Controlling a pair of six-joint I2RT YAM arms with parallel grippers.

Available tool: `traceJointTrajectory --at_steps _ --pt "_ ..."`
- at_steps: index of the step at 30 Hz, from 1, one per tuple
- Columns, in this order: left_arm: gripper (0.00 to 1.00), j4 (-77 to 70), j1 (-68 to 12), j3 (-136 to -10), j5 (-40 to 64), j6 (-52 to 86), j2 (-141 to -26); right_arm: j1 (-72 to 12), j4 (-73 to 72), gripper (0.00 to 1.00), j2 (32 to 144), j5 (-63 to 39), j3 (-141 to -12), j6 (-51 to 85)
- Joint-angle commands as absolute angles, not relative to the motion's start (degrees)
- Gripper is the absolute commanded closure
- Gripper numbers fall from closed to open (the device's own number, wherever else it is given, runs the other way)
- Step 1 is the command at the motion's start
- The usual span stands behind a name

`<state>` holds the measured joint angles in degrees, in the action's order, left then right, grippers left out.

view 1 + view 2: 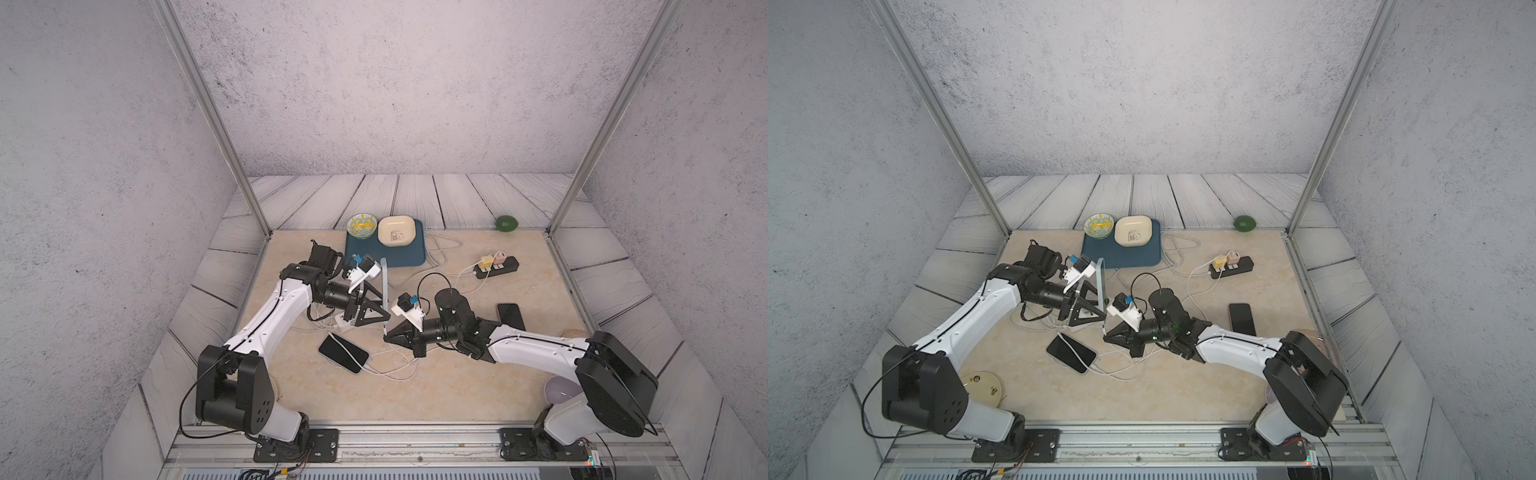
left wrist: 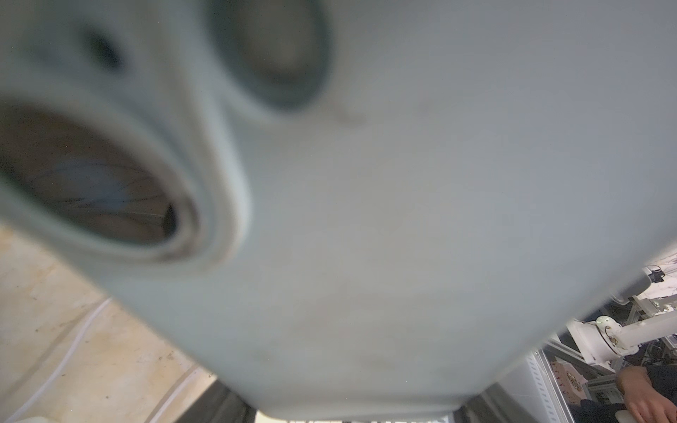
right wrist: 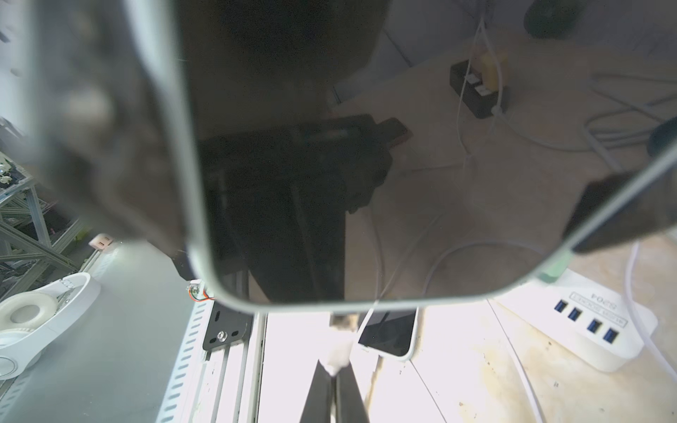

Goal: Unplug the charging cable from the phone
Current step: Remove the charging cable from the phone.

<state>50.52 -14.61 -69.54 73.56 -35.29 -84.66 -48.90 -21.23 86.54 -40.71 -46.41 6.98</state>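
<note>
Mid-frame in a top view, the left end effector (image 1: 384, 308) clamps the phone (image 1: 385, 274) upright as an anchor, so the right end effector (image 3: 334, 371), pinching the charging cable (image 3: 339, 357), can pull.

Phone (image 2: 366, 219): back fills the left wrist view, blurred, edges cut by the frame.
Charging cable plug (image 3: 342, 322): washed out; seating in the port unreadable.
Round plate (image 1: 982, 386): partly hidden behind left arm (image 1: 967, 320).
Lilac object (image 1: 559, 392): mostly behind right arm (image 1: 540, 347), kind untellable.
White hub (image 1: 340, 323): largely covered in both top views.
</note>
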Motion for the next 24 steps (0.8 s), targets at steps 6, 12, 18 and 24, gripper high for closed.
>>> traceJointTrajectory --at_steps 6,12,18,24 --pt "0.90 50.0 -14.2 -69.8 76.5 -35.4 -83.3 -49.0 -17.1 0.73 86.1 -38.8 -48.1 6.7" --pt "0.90 50.4 -14.2 -69.6 76.4 -36.0 -83.4 -48.2 -14.4 0.51 84.2 -38.6 -49.7 7.3" --pt "0.90 51.3 -14.2 -69.7 76.5 -36.9 -83.6 -46.2 -8.5 0.32 82.1 -39.8 -52.1 6.7" --pt "0.90 52.7 -14.2 -69.9 76.7 -38.6 -83.7 -43.5 -6.4 0.15 79.3 -43.4 -53.2 8.2"
